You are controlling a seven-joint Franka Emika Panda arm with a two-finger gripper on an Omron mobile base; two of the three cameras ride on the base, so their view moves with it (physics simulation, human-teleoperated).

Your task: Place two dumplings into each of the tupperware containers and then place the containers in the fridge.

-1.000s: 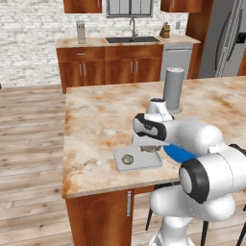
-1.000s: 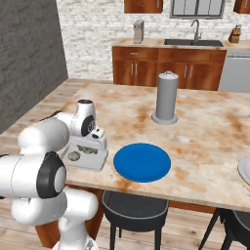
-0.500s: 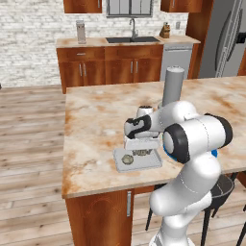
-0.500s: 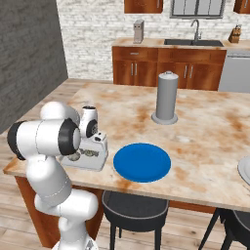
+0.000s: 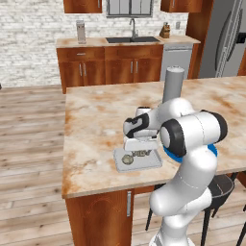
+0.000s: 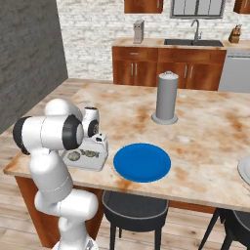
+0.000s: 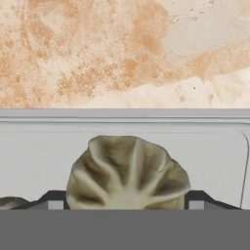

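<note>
Since one second ago the arm has folded in and come lower, so the end effector [image 5: 140, 153] now hangs just over the light grey container [image 5: 138, 160] near the front edge of the bench [image 5: 96, 115], while the container and the blue plate [image 6: 142, 162] kept their places. In the hand view a pleated dumpling [image 7: 128, 172] sits between the two dark tips, which show at both sides of it, so the end effector is partly closed around it and seems to hold it; I cannot be fully sure the pads press on it. Under it is the pale floor of the container, with the far rim across the middle of that view. A second dumpling [image 5: 127, 159] already lies in the left part of the same container.

I judge the step in hand to be the release of this dumpling. To do it well, the tips should go low enough that the dumpling falls only a little and does not roll. They should open over the free part of the floor, away from the other dumpling and away from the rim, then rise straight up.

The grey cylinder [image 6: 165, 98] stands well apart near the middle of the bench. The fridge [image 5: 226, 41] stands behind the far right corner, with its doors closed as far as I see.
</note>
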